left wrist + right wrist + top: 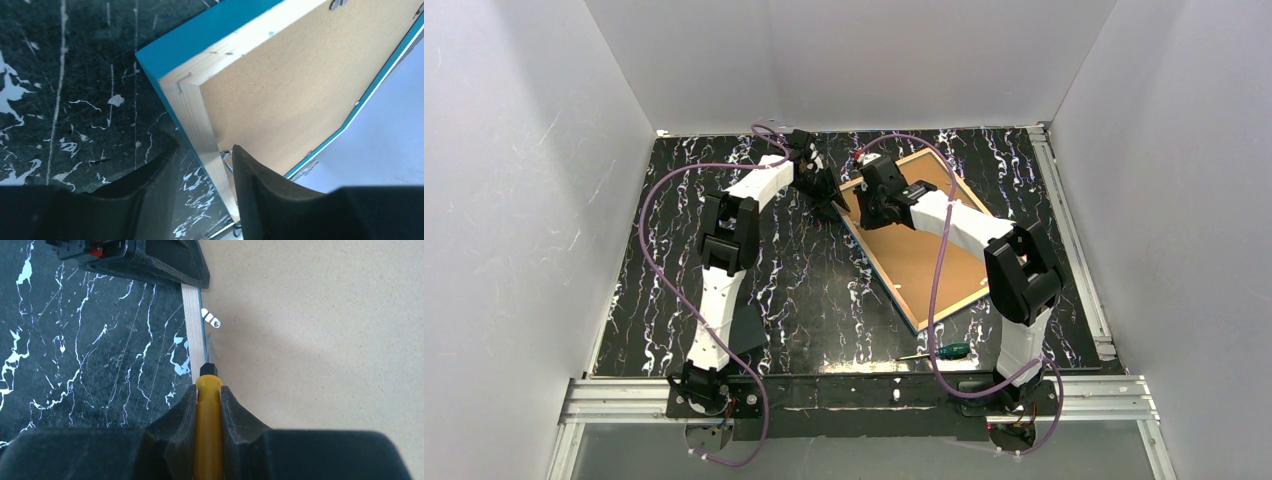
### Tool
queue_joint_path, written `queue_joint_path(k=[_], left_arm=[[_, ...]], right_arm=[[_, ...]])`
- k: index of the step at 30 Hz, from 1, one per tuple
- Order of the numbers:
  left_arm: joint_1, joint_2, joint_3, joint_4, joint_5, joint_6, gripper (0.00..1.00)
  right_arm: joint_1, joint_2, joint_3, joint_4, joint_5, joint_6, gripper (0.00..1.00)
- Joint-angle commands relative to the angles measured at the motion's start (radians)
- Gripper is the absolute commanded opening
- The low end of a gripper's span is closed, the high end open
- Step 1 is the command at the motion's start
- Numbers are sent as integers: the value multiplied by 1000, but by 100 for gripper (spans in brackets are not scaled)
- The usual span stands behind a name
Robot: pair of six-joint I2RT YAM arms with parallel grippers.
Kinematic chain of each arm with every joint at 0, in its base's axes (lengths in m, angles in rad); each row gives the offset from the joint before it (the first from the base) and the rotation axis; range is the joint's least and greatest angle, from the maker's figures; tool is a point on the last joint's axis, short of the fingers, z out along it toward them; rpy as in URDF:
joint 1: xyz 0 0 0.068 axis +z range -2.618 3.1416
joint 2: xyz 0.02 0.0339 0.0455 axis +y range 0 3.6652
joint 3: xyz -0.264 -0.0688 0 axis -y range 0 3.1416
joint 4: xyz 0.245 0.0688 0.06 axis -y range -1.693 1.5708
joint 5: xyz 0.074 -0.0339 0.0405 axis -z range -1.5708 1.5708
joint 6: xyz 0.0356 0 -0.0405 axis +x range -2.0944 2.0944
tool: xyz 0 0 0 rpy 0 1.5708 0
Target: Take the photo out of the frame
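The frame (876, 272) lies face down on the table, its thin blue edge round a brown backing board (919, 255). The photo is hidden under that board. My left gripper (202, 149) straddles the frame's light wood rim (200, 120) near a corner. It is open: one finger lies against the board side and the other stands off over the table. My right gripper (208, 389) is shut on a yellow screwdriver handle (208, 435), whose black tip sits at the frame's wood rim (194, 325), just below a small metal clip (210, 319).
A green-handled screwdriver (946, 351) lies near the front edge between the arm bases. A dark flat square (749, 328) rests by the left arm. Grey walls enclose the black marbled table (824, 300) on three sides.
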Motion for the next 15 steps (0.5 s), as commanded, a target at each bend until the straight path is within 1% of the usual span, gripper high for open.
queue_joint_path(k=[1,3,5,6,12,15], left_arm=[[16,82,9,-99,-24,-11,37],[16,86,0,-112,-56,-20,28],[15,80,-22,-114,-85,-31,17],[16,75,-37,-109,-94,-37,13],[16,64,-71,-94,-110,-52,1],[16,59,-80,-97,-112,-42,0]], right_arm=[[-4,19,55,54,-14,-16,1],[-3,22,52,54,-11,-16,1],[-4,27,51,57,-6,-18,1],[-4,29,49,61,-4,-18,1],[-4,51,56,71,18,-15,1],[-3,66,67,72,53,-16,1]])
